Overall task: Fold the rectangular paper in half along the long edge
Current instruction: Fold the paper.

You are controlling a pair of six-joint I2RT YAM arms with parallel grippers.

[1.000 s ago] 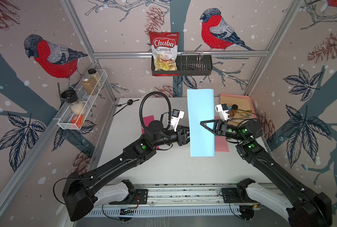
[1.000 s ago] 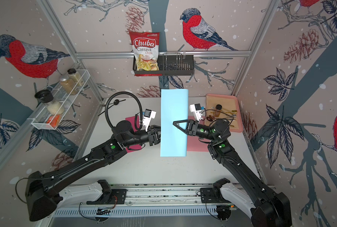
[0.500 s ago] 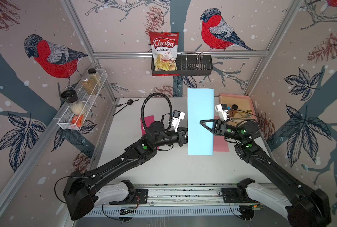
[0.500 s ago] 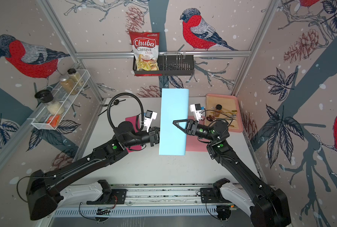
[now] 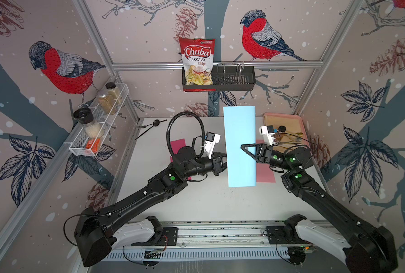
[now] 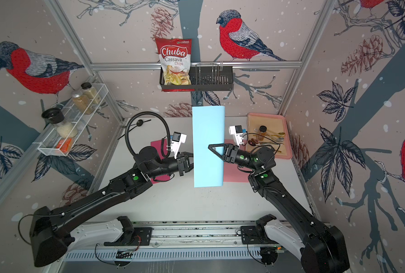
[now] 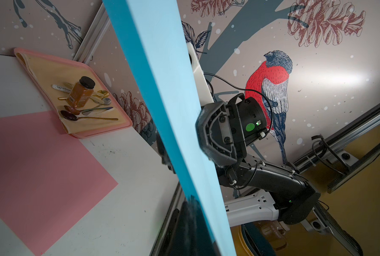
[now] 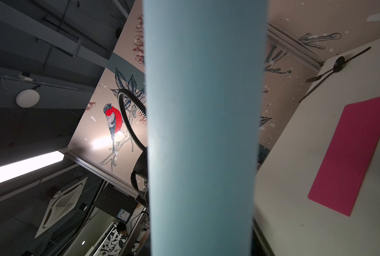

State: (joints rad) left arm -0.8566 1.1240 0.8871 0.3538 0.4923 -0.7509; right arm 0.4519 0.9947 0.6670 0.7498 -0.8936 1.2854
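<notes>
Hovering above the white desk [image 5: 208, 203] at the centre of both top views, the long light-blue paper sheet [image 5: 239, 132] looks already doubled lengthwise into a narrow strip, its bend rounded rather than creased. The left end effector [image 5: 224, 163] is closed on the strip's left edge. The right end effector [image 5: 244, 148] straddles the right edge, and I cannot tell whether it clamps. The fold seems formed but unpressed, so next the strip likely needs lowering flat and its bend flattened, edges kept matched.

Black arms [image 5: 137, 205], green lights [image 5: 172, 178], white wrist cameras [image 5: 212, 143], ribbed hose [image 5: 186, 113]
</notes>
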